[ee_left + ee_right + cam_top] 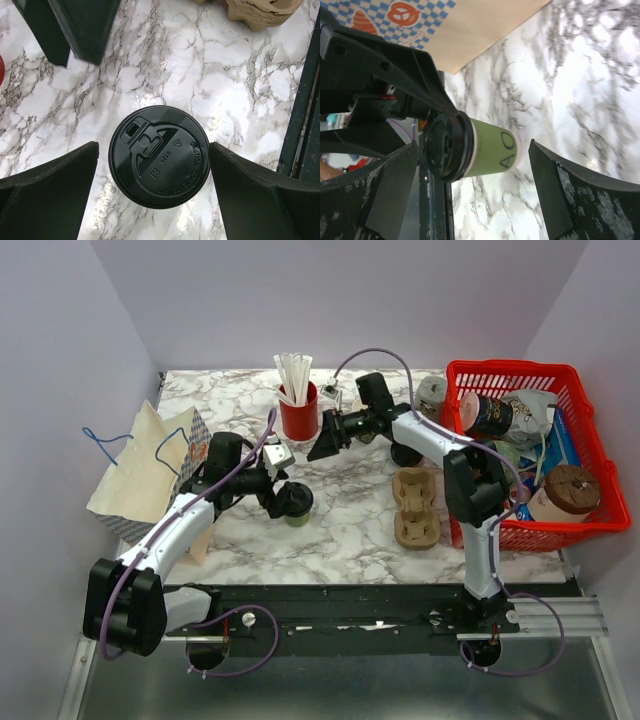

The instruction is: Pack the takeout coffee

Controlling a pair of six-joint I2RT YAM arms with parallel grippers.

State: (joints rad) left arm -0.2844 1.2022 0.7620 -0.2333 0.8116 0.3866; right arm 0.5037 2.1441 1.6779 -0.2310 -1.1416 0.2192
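Presumably we pinch this light, crushable cup (492, 152) gently below its lid (160, 157); our left gripper (152, 146) gapes empty over it.

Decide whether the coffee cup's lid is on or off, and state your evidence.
On. From above, the black lid hides the mouth; the right wrist view shows it seated on the cup.

Marble table (350, 515), white with grey veins (glossy, bright glare patches) spreading ahead of the left fingers (45, 195). Plain pale lilac walls (330, 300) on three sides.
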